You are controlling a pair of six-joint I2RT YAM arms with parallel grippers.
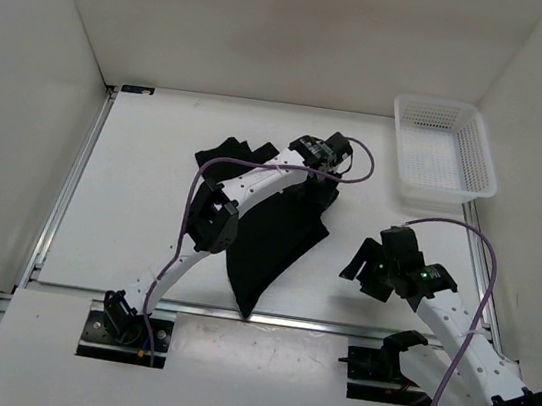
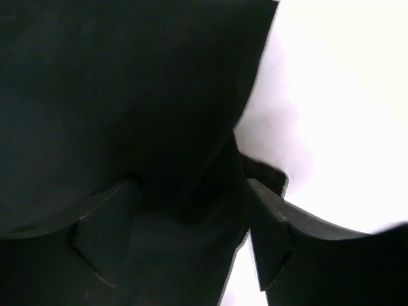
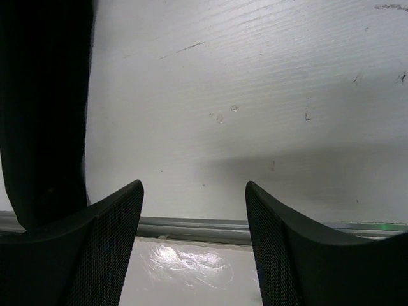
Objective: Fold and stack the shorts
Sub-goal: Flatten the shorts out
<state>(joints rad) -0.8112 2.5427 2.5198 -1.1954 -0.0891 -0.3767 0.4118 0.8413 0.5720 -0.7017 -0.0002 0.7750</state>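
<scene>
The black shorts (image 1: 267, 233) lie crumpled in the middle of the table, tapering to a point near the front rail. My left arm reaches over them. My left gripper (image 1: 326, 186) is at their far right edge. In the left wrist view the left gripper (image 2: 191, 191) has its jaws spread wide, with black fabric (image 2: 127, 95) lying between and under them. My right gripper (image 1: 363, 266) is open and empty, above bare table to the right of the shorts. In the right wrist view the right gripper (image 3: 194, 191) shows bare table between its fingers, with the shorts' edge (image 3: 44, 108) at the left.
A white mesh basket (image 1: 445, 152) stands at the back right corner, with nothing in it. White walls close in the table on three sides. A metal rail (image 1: 315, 322) runs along the near edge in front of the arm bases.
</scene>
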